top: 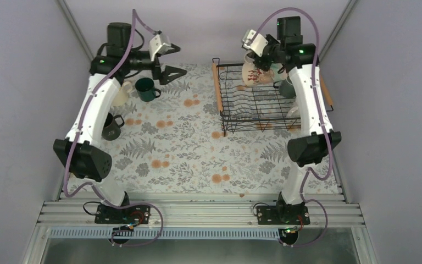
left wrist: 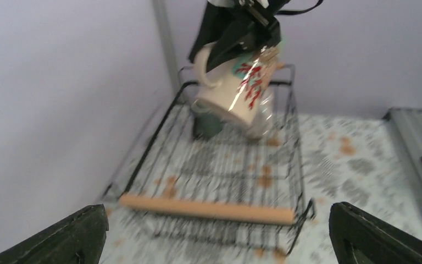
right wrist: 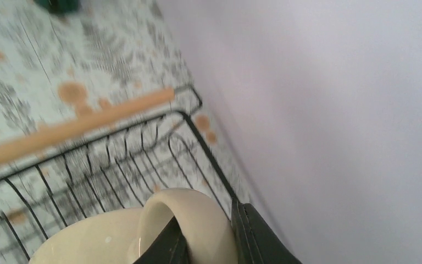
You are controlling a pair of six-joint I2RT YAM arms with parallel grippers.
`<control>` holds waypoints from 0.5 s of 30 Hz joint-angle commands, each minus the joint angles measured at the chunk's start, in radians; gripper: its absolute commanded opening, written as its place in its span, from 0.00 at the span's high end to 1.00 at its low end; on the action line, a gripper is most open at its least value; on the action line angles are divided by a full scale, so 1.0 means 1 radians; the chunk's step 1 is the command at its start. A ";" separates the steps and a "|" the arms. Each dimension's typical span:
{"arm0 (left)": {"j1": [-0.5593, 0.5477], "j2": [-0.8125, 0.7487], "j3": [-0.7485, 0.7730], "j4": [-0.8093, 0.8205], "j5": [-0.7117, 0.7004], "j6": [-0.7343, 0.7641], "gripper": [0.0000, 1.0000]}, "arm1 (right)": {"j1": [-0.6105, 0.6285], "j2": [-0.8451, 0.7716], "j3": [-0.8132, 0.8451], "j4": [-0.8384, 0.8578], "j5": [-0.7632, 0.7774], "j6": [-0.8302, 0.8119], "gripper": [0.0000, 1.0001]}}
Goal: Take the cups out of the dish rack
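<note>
My right gripper (top: pixel 260 61) is shut on the handle of the white mug with a red pattern (top: pixel 251 75) and holds it tilted above the far end of the black wire dish rack (top: pixel 236 118). In the right wrist view the cream handle (right wrist: pixel 192 217) sits between my fingers (right wrist: pixel 259 237). The left wrist view shows the lifted mug (left wrist: pixel 236 96), with a dark mug (left wrist: pixel 205 125) and a clear one (left wrist: pixel 262 122) in the rack (left wrist: pixel 209 208) beneath it. My left gripper (top: pixel 169 72) is open and empty, facing the rack, beside a dark green mug (top: pixel 146 89).
A black mug (top: pixel 111 126) and a pale mug (top: pixel 122 93) stand on the floral cloth by my left arm. A greyish mug (top: pixel 286 88) in the rack is partly hidden behind my right arm. Grey walls close in on both sides.
</note>
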 commanded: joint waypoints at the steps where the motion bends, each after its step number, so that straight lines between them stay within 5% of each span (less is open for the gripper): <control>1: -0.115 0.079 -0.021 0.249 0.176 -0.185 0.00 | 0.000 -0.108 0.036 0.130 -0.251 0.115 0.96; 7: -0.255 0.199 0.024 0.329 0.135 -0.245 0.00 | 0.001 -0.146 0.052 0.120 -0.402 0.159 0.96; 15: -0.289 0.337 0.148 0.325 0.204 -0.289 0.00 | 0.000 -0.180 0.054 0.122 -0.490 0.171 0.96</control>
